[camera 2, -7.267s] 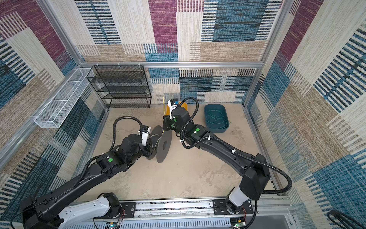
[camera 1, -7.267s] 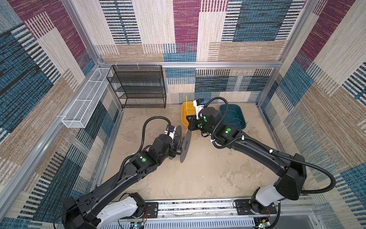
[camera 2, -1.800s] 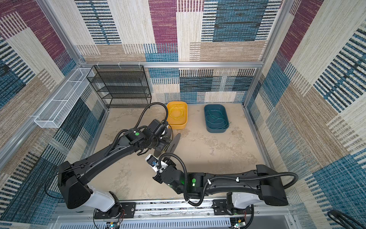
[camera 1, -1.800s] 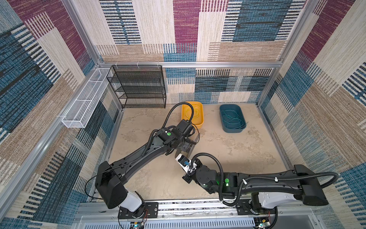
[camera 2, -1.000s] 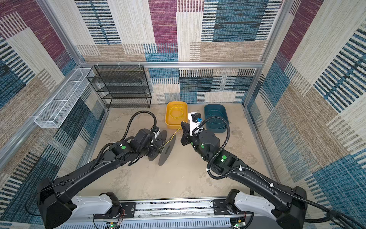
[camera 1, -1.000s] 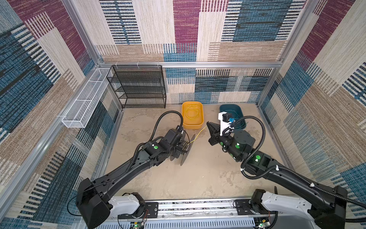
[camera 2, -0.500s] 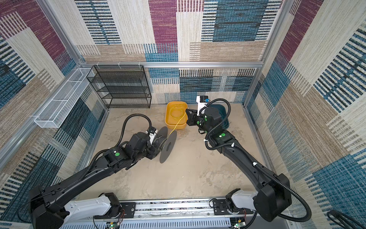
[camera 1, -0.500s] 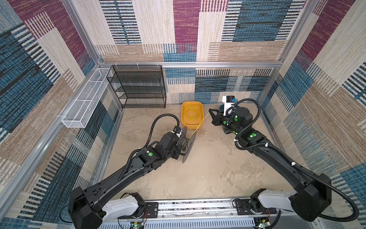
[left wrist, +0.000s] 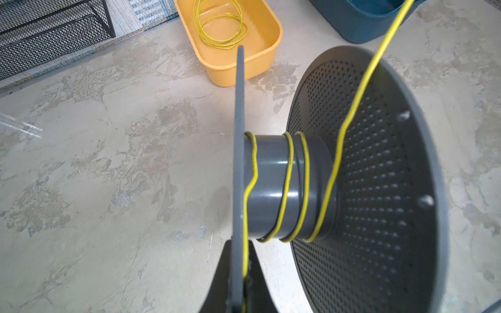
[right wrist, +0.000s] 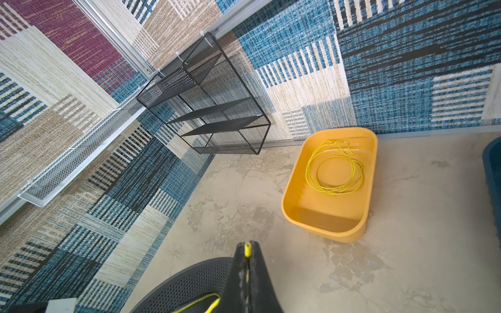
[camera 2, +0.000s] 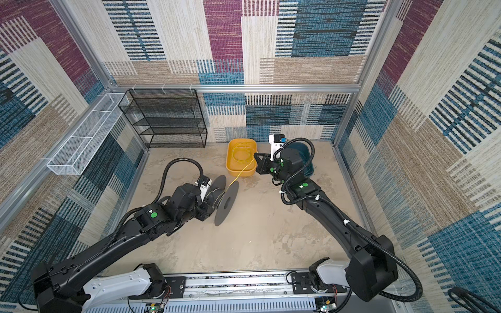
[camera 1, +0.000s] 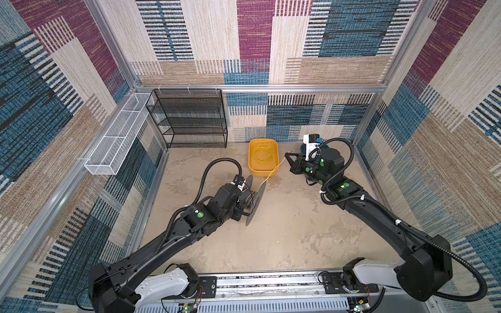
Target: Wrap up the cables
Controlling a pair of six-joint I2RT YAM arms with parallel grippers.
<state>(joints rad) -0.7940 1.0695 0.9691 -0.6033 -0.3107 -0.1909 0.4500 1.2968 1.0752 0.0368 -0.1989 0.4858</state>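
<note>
Here's the matte black jointed left arm (camera 1: 160, 245) and its twin, the matte black right arm (camera 1: 379, 216), each wearing round green dots (camera 1: 200, 215), a ribbed black hose (camera 1: 222, 160) and a glossy white base housing (camera 1: 162, 283). The right gripper (right wrist: 246, 245) shows black, tapering fingers.

yellow cables (left wrist: 366, 81): one taut, one coiled

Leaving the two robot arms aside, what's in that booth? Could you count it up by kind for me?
Yellow cables: 2, the wound cable and the coiled cable
Tubs: 2, the yellow tub and the blue tub
Spool: 1
Black mesh shelf: 1
White wire basket: 1
Total: 7
</note>
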